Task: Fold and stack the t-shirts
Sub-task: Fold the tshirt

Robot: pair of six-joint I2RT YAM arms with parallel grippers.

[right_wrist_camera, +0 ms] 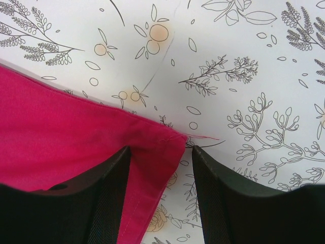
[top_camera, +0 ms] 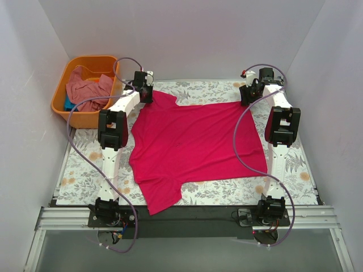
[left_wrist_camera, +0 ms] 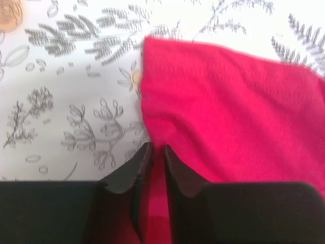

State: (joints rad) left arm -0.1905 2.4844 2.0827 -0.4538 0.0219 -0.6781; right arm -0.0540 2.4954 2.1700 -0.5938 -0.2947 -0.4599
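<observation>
Crimson t-shirt on floral cloth

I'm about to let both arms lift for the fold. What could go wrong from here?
The right gripper stands open around a hem corner of the crimson t-shirt, so a lift now could leave that side behind. The left gripper pinches only a sleeve edge, which may slip out.

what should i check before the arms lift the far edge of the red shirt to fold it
1. Left jaws gripping the crimson t-shirt at its far sleeve: ok, nearly shut with cloth between them.
2. Right jaws gripping the far hem corner: not ok, open, corner lying between them.
3. Shirt spread flat on the table cloth: ok.
4. Orange tub apart from the shirt: ok.
5. Left grip firm enough to lift: cannot tell.
</observation>
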